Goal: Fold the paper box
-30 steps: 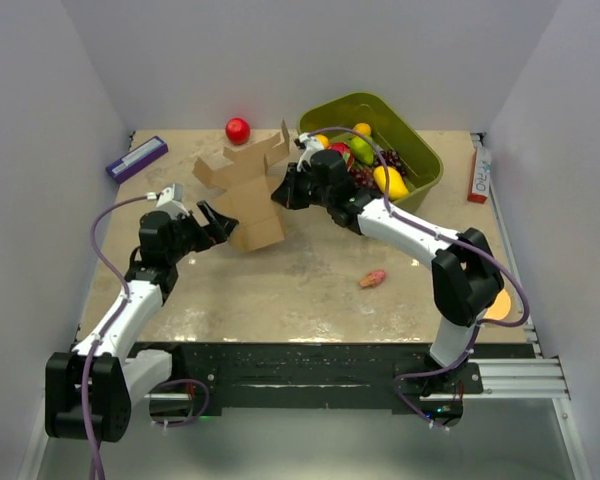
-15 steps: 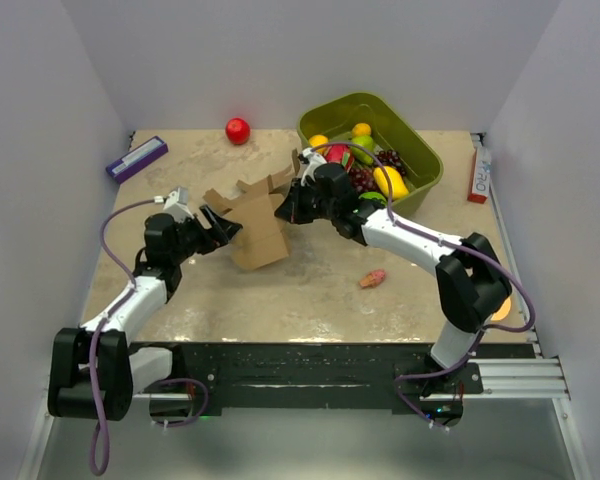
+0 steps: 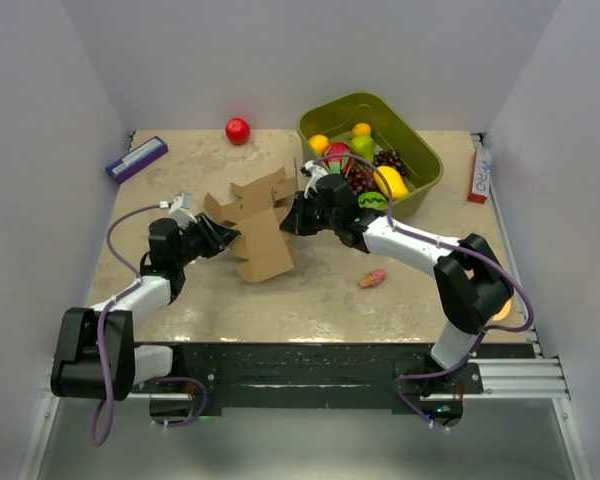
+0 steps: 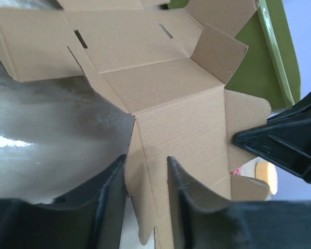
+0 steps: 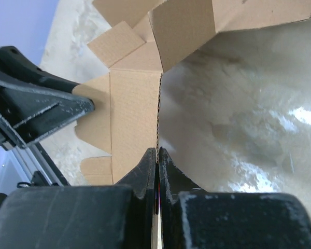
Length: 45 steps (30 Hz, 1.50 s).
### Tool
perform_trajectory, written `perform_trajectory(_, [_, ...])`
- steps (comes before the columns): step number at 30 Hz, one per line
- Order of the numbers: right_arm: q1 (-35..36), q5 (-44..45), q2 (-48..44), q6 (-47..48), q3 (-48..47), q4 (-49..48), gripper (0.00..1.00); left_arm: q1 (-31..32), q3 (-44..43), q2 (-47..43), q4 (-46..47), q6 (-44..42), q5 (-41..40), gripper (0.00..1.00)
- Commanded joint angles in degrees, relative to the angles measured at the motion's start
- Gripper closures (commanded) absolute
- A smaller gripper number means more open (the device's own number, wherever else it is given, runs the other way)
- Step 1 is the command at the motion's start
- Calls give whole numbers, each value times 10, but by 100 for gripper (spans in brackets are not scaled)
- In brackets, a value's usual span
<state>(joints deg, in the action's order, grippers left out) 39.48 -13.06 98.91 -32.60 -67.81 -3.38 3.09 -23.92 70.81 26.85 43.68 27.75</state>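
The paper box (image 3: pixel 258 232) now sits lower, flatter and nearer the arms than its earlier raised, tilted stance – the right gripper (image 3: pixel 292 222), pinching its edge, has descended with it – while the left gripper (image 3: pixel 227 238) has narrowed about a flap.

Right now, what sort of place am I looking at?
Probably a lab robot test bench: a left arm and right arm bolted to a table enclosed by plain walls, with practice props: a paper box and a green bin of fruit.

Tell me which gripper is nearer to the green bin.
Right. The right gripper is close beside the bin; the left gripper is farther, across the paper box.
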Motion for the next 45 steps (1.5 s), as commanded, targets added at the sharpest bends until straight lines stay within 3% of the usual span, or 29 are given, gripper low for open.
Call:
perform_trajectory(1, [4,-13,-27,-7,22,5,100,-4,24,25,59,18,36,82])
perform_trajectory(4, [4,-11,-28,-4,26,20,90,-4,24,32,5,0,22,100])
perform_trajectory(5, [5,-8,-28,-1,24,28,76,-4,24,27,-13,-16,5,100])
perform_trajectory(8, [5,15,-30,21,2,71,47,-4,20,-3,-80,-48,-34,100])
perform_trajectory(9, [4,22,-30,29,-13,82,33,-4,20,-13,-113,-55,-45,100])
perform_trajectory(11, [4,52,-31,53,-32,124,28,-4,14,-45,-147,-72,-78,100])
perform_trajectory(12, [4,66,-35,59,-49,136,26,-4,12,-57,-179,-76,-87,95])
perform_trajectory(13, [4,92,-38,70,-55,153,25,-4,6,-67,-192,-83,-93,75])
perform_trajectory(15, [4,114,-42,79,-69,162,23,-4,-3,-99,-224,-87,-101,51])
perform_trajectory(16, [4,124,-41,84,-73,164,23,-4,-9,-116,-235,-91,-109,27])
perform_trajectory(18, [4,140,-33,95,-97,172,23,-4,-35,-127,-276,-100,-118,8])
perform_trajectory(19, [3,145,-18,97,-109,181,22,-4,-45,-131,-300,-112,-124,6])
perform_trajectory(21, [0,147,2,103,-148,189,22,-5,-84,-137,-342,-128,-143,0])
perform_trajectory(24, [-3,144,51,108,-198,195,23,-9,-144,-135,-387,-171,-183,0])
perform_trajectory(30, [-2,192,160,142,-311,216,21,-31,-280,-46,-441,-257,-237,0])
perform_trajectory(38, [-2,226,277,161,-417,235,24,-31,-411,57,-445,-297,-219,0])
perform_trajectory(44, [2,270,306,179,-408,208,30,-31,-439,103,-443,-296,-189,1])
perform_trajectory(45, [2,264,309,180,-406,203,36,-31,-438,107,-440,-297,-190,1])
